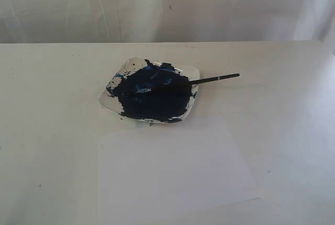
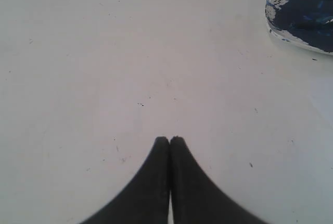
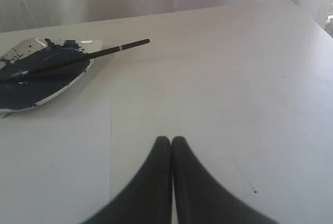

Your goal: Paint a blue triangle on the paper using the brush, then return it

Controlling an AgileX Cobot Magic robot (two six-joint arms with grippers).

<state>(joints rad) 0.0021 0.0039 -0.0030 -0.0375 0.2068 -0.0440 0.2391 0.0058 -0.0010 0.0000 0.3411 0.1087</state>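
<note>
The thin black brush (image 1: 214, 79) lies across the small square white plate (image 1: 115, 99), which is smeared with dark navy paint; its handle sticks out past the plate's right rim. The right wrist view shows the same brush (image 3: 117, 48) and plate (image 3: 62, 86). A plain white sheet of paper (image 1: 172, 170) lies flat in front of the plate, with no blue triangle visible on it. My left gripper (image 2: 169, 139) is shut and empty over bare table. My right gripper (image 3: 171, 139) is shut and empty beside the paper (image 3: 52, 166). Neither gripper shows in the exterior view.
The white table (image 1: 47, 104) spreads wide on both sides of the plate and paper. A wrinkled white backdrop (image 1: 167, 5) hangs behind the table's far edge. The plate's corner (image 2: 291, 36) shows in the left wrist view.
</note>
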